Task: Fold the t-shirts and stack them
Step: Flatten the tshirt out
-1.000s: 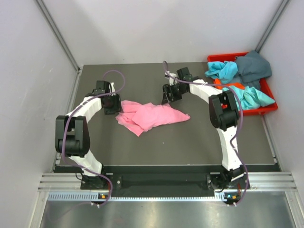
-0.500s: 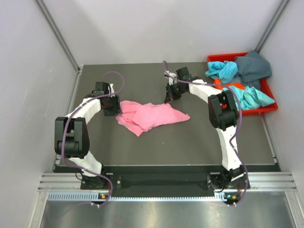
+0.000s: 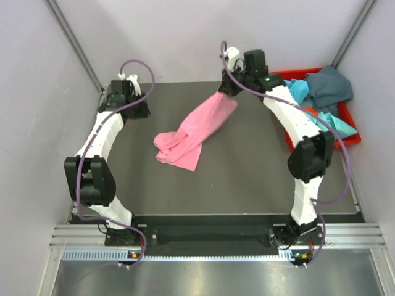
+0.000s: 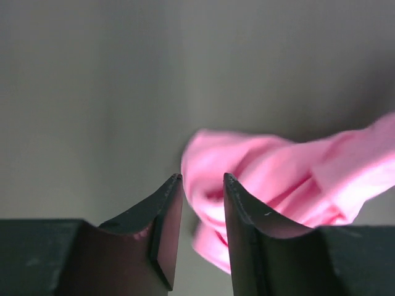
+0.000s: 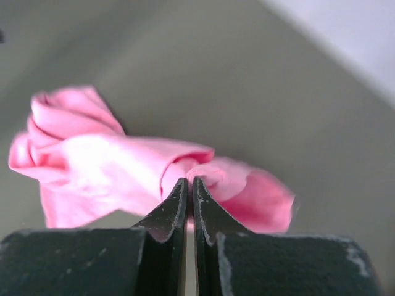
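White-shelled arms (image 3: 99,139) with black joints (image 3: 87,180) trail purple cables (image 3: 136,61); the left claw (image 4: 202,182) and right claw (image 5: 189,183) are black, tapered wedges.

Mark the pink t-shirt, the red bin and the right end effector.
pink t-shirt (image 3: 196,126), top external view, middle of the stretched cloth.
red bin (image 3: 299,73), top external view, far rim.
right end effector (image 5: 189,182), right wrist view, between its fingertips, which are shut on the cloth.
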You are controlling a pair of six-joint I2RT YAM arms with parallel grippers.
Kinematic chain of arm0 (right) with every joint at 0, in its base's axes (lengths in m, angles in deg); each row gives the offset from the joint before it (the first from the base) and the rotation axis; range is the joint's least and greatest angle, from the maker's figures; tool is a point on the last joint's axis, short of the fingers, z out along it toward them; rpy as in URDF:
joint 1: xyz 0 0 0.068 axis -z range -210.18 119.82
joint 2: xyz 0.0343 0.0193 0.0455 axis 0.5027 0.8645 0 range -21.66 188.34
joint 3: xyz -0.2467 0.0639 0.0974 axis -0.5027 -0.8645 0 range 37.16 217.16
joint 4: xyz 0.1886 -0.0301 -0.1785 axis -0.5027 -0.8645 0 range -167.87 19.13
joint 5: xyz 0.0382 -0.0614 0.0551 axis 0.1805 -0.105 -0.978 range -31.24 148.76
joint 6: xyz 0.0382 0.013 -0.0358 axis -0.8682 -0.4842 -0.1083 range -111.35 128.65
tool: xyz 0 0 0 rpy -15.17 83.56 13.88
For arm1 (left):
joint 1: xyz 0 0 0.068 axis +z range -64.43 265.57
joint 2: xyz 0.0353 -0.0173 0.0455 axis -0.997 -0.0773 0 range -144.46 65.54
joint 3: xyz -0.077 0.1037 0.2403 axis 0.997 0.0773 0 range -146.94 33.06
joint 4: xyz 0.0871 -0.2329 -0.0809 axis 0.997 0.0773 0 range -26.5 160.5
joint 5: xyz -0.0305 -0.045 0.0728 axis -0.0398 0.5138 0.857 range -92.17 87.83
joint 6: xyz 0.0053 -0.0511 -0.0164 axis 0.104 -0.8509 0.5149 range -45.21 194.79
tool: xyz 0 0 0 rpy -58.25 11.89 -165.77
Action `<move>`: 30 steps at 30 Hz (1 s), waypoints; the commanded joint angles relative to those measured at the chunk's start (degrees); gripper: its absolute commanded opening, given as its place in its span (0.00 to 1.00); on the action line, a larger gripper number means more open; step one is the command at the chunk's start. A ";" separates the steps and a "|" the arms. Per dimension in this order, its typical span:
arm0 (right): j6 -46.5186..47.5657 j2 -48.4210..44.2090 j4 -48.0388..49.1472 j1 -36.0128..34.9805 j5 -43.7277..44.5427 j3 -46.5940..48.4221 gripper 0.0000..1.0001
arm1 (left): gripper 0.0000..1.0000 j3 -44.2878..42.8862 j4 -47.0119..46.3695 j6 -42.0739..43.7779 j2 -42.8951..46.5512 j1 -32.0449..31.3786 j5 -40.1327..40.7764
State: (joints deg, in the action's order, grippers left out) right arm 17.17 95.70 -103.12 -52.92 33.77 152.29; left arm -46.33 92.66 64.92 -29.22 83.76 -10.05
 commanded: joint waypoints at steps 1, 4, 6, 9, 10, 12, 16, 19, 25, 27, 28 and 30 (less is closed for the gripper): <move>4.23 -10.47 1.22 0.15 3.36 4.14 0.00 | 0.36 -8.57 -0.08 2.92 4.84 0.31 -1.17; 4.41 -15.31 1.22 0.07 3.81 4.31 0.00 | 0.42 -12.44 -0.25 2.93 6.16 0.31 -1.88; 4.32 -19.25 0.96 -0.20 3.64 3.44 0.00 | 0.49 -12.28 0.01 2.14 7.65 0.31 -2.66; 6.94 -25.75 -1.05 -2.04 3.11 -2.77 0.00 | 0.53 -7.19 -0.34 0.12 9.67 0.31 -5.29; 7.83 -27.52 -1.93 -3.09 3.02 -5.33 0.00 | 0.54 -5.61 -0.34 -1.19 10.03 0.22 -6.26; 8.45 -32.95 -3.08 -3.45 3.19 -15.13 0.00 | 0.55 -1.30 -0.34 -2.78 10.38 0.22 -7.93; 7.05 -40.71 -2.91 -3.45 3.81 -27.31 0.00 | 0.59 4.50 -2.01 -7.08 8.72 0.05 -15.48; 6.95 -43.88 -3.17 -3.36 5.39 -31.01 0.00 | 0.58 7.14 -2.53 -8.49 3.90 -0.31 -17.78; 8.54 -44.15 -4.93 -1.87 7.68 -30.93 0.00 | 0.59 5.05 -5.08 -12.89 -8.41 -0.48 -25.60; 8.62 -43.45 -5.28 -1.34 7.85 -30.32 0.00 | 0.60 -0.03 -5.35 -13.16 -13.05 -0.57 -27.09; 8.71 -43.18 -5.37 -1.25 7.94 -30.14 0.00 | 0.60 -0.06 -5.18 -13.07 -14.82 -0.57 -27.54; 9.24 -42.66 -5.72 -1.08 8.47 -29.97 0.00 | 0.60 -5.23 -4.65 -13.16 -19.64 -0.57 -29.29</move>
State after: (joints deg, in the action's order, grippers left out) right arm 25.19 54.17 -109.96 -54.60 41.16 119.35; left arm -44.59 91.75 53.18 -45.37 83.37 -34.01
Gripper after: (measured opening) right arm 0.014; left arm 0.601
